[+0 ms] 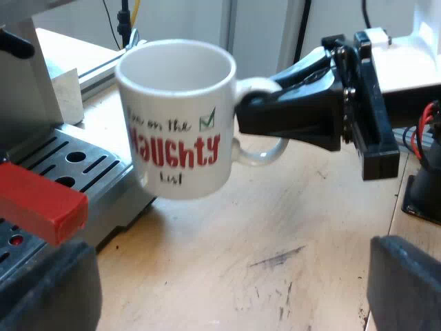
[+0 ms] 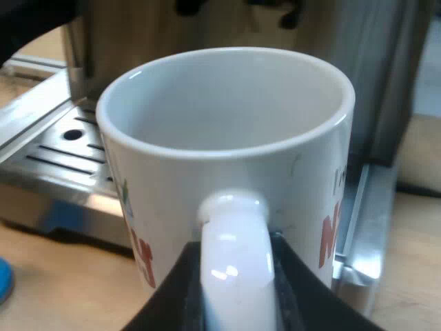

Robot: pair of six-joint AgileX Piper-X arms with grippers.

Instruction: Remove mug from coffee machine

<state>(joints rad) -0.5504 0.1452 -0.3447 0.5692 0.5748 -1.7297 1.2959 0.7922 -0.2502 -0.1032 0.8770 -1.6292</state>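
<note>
A white mug point(image 1: 178, 117) with red lettering hangs in the air, upright and empty, just off the edge of the espresso machine's drip tray point(image 1: 76, 162) and above the wooden table point(image 1: 275, 234). My right gripper point(image 1: 253, 107) is shut on the mug's handle point(image 2: 234, 255), one black finger point(image 2: 172, 296) on each side of it. The mug point(image 2: 227, 158) rests on nothing. My left gripper point(image 1: 227, 296) is open, low over the table, with nothing between its fingers point(image 1: 48, 289). It stays apart from the mug.
The holder's red handle end point(image 1: 41, 207) sticks out over the tray close to my left gripper. The machine's metal body point(image 2: 372, 62) rises behind the mug. A blue object point(image 2: 3, 279) lies on the table below the drip tray point(image 2: 48, 155).
</note>
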